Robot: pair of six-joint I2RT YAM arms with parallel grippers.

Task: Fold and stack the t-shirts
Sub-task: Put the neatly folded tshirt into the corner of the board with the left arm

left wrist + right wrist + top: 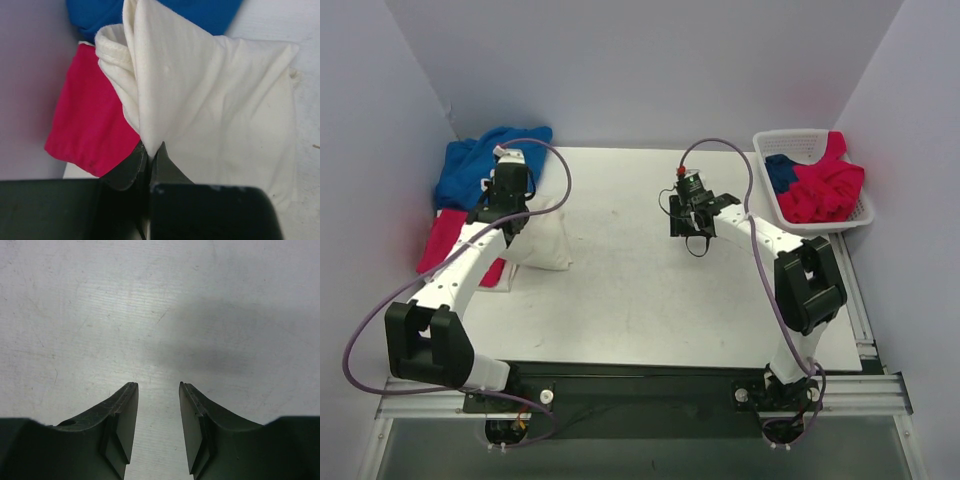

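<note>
Task status: partway, by judgement.

- Cream t-shirt point(215, 100): at 9 o'clock, held up off the table point(640, 300), folded small, one edge pinched in the closed left gripper point(150, 152). Overlaps a red shirt point(85, 125), with a blue shirt point(485, 165) behind; possibly a loose stack, hard to tell.
- Basket point(798, 137): at 2 o'clock, holds heaped garments point(825, 190), unfolded, left to do.
- Right gripper point(158, 390): jaws apart, empty, above bare table near centre.

Pinch visible in left wrist view only; basket in top view only.

Four t-shirts at the left of the frame: one cream t-shirt point(542, 238), one blue t-shirt point(478, 162), one red t-shirt point(440, 240), one white t-shirt under the red one; one basket point(796, 139) at upper right holding one navy garment point(780, 173) and one red garment point(826, 186)
</note>
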